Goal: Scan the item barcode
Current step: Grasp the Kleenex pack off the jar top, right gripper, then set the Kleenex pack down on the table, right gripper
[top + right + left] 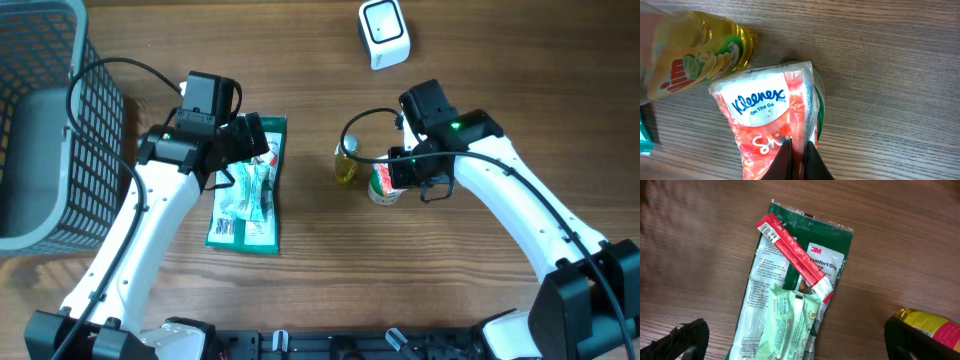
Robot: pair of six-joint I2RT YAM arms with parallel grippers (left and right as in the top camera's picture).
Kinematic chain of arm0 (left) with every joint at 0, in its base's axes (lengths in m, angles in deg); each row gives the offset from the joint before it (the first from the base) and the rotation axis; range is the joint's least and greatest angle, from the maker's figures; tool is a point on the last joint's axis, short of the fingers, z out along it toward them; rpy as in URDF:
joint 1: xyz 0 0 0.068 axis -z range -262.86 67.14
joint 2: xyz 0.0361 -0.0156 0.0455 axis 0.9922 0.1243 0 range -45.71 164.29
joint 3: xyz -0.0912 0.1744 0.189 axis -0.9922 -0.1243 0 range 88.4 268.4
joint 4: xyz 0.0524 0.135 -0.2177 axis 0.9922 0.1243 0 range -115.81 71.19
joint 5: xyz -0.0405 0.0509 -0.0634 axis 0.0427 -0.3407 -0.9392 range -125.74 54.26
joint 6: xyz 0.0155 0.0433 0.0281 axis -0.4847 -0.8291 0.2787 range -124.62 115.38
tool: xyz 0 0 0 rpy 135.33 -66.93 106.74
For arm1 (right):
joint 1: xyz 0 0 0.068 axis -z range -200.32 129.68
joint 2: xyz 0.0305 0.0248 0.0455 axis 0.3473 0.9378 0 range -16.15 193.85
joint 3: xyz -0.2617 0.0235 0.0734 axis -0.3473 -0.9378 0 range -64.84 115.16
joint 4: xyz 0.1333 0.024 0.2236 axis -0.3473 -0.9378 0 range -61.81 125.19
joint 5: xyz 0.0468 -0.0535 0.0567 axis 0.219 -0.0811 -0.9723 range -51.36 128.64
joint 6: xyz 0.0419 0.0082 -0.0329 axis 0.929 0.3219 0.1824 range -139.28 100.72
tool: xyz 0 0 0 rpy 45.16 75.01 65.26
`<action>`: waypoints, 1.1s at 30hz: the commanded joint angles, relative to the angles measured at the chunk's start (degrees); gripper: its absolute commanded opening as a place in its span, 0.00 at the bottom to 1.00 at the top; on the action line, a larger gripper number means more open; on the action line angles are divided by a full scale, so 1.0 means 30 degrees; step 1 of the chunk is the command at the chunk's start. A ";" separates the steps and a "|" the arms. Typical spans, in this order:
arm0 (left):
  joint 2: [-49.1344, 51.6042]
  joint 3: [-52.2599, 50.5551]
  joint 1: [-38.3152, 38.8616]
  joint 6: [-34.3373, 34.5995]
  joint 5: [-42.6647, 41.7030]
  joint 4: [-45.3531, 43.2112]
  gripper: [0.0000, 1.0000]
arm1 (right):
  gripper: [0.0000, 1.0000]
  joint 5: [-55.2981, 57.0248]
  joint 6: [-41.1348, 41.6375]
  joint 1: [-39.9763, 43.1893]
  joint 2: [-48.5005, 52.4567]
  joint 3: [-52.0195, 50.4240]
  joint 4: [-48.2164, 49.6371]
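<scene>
A grey mesh basket (45,60) stands at the left edge of the table (500,70); its contents cannot be made out. A white barcode scanner (383,33) sits at the far side, well apart from everything else. A green 3M packet (832,240) lies flat, with a red strip (790,250) and a pale green pouch (785,325) on top of it. A yellow bottle (695,55) stands just beside the Kleenex tissue pack (760,107), near the table's middle. The left hand (245,142) hovers wide open above the green 3M packet. The right hand (797,157) is closed, pinching the wrapper of the Kleenex tissue pack.

The tissue pack (760,115) runs off the bottom edge, yellow bottle (695,55) off the left.
</scene>
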 commanded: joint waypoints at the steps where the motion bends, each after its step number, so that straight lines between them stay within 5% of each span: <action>1: -0.0058 0.0262 -0.0073 -0.0160 0.0255 -0.0051 1.00 | 0.04 -0.0277 -0.0073 0.0007 -0.1676 0.0707 -0.0051; 9: -0.0058 0.0262 -0.0073 -0.0160 0.0255 -0.0051 1.00 | 0.04 -0.6331 -0.0648 0.0000 -0.3774 0.0699 -0.2674; 13: -0.0058 0.0262 -0.0073 -0.0160 0.0255 -0.0051 1.00 | 0.04 -0.8539 0.0066 -0.1668 -0.3759 0.0284 -0.1399; 22: -0.0058 0.0262 -0.0073 -0.0160 0.0255 -0.0044 1.00 | 0.04 -0.0554 0.7970 -0.9078 -0.2739 -0.2310 0.4947; 33: -0.0058 0.0262 -0.0073 -0.0160 0.0255 -0.0051 1.00 | 0.08 0.2412 0.8473 -1.0462 0.2244 -0.2310 0.7089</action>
